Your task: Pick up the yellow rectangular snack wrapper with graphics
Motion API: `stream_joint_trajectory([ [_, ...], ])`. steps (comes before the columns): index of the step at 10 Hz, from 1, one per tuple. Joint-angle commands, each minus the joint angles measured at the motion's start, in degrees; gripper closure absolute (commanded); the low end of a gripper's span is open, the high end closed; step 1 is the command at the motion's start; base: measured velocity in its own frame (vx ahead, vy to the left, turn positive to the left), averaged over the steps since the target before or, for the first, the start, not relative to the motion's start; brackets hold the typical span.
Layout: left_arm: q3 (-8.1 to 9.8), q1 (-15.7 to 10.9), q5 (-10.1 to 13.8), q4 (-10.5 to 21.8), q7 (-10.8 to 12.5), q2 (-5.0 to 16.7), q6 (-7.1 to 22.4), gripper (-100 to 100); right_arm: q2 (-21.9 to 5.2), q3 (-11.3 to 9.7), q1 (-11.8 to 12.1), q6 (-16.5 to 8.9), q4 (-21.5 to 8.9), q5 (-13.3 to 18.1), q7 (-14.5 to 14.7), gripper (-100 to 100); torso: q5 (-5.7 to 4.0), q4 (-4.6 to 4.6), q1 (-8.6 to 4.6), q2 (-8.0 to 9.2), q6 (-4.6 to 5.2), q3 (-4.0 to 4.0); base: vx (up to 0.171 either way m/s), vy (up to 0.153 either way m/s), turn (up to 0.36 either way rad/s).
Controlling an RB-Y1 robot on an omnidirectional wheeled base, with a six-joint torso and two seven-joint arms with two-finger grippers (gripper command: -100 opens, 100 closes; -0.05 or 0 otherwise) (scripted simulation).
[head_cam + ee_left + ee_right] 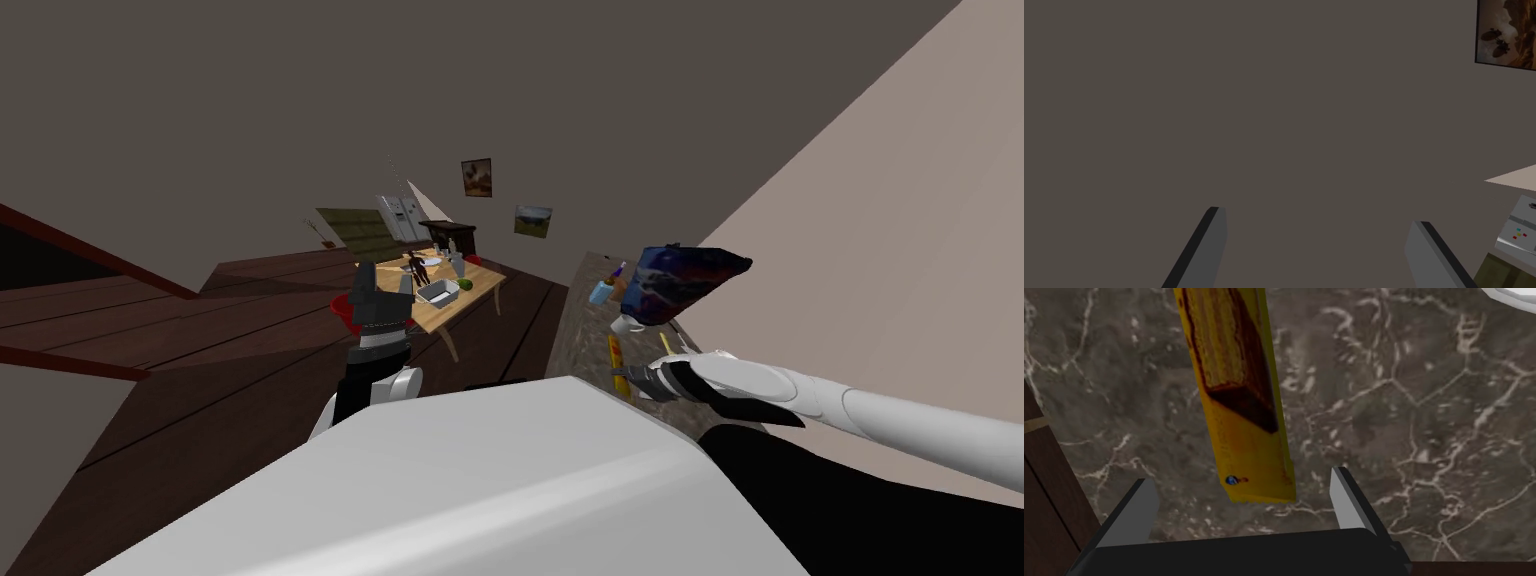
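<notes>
The yellow snack wrapper [1239, 393], long and narrow with a brown bar printed on it, lies flat on a dark marble counter [1414, 438]. My right gripper [1246, 508] is open just above the counter, its two fingers standing either side of the wrapper's near end without touching it. In the head view the wrapper [616, 362] shows as a thin yellow strip near the counter's edge, with the right gripper [632, 380] at its near end. My left gripper [384, 282] is held up over the floor to the left, open and empty [1316, 250].
On the counter beyond the wrapper stand a large blue and red bag [685, 280], a white dish [628, 323] and a blue bottle [600, 292]. The counter's edge drops to dark wood floor [1044, 498]. A wooden table [470, 298] with a tray stands further off.
</notes>
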State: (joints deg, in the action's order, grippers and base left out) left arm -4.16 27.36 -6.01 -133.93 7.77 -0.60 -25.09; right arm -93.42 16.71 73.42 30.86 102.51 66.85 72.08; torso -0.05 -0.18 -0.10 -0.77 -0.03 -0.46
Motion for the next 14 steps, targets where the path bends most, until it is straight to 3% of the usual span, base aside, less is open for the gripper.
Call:
stream_joint_trajectory([
  [1,0.00,0.00,0.00,0.00,0.00,0.00,0.00,0,-2.11,-0.53,0.85,0.49,-0.73,1.48,2.02,-100,0.00,0.00,0.00,0.00,0.00,0.00,0.191,-0.051,0.075],
  [4,0.01,0.00,0.00,0.00,0.00,0.01,0.00,0,-4.15,-0.88,2.44,0.89,-0.91,3.23,4.24,-100,-0.10,0.03,-0.43,0.16,0.02,0.09,0.149,-0.124,0.044],
  [7,0.00,-0.01,0.00,0.00,0.00,-0.01,0.00,0,-4.56,-1.19,2.59,0.86,-0.95,3.46,4.75,-100,0.03,0.14,0.14,0.61,0.05,0.35,0.039,0.004,-0.018],
  [8,0.00,-0.02,0.00,0.00,0.00,-0.01,0.00,0,-4.56,-1.16,2.62,0.88,-0.94,3.49,4.81,0,0.04,0.17,0.16,0.74,0.06,0.43,0.000,0.000,0.000],
  [9,0.00,-0.02,0.00,0.00,0.00,-0.01,0.00,0,-3.08,-3.48,2.79,-1.19,-0.56,4.26,5.28,-100,0.04,0.19,0.16,0.80,0.07,0.47,0.032,-0.005,0.102],
  [13,0.00,-0.02,0.00,0.00,0.00,-0.01,0.00,0,-0.10,-8.13,3.14,-5.32,0.21,5.81,6.22,-100,0.03,0.16,0.16,0.68,0.07,0.40,0.041,-0.002,0.069],
  [14,0.00,-0.02,0.00,0.00,0.00,-0.01,0.00,0,-0.41,-8.19,2.16,-4.56,-0.37,5.24,6.38,-100,-0.01,0.17,0.14,0.77,0.10,0.44,0.006,0.002,0.001],
])
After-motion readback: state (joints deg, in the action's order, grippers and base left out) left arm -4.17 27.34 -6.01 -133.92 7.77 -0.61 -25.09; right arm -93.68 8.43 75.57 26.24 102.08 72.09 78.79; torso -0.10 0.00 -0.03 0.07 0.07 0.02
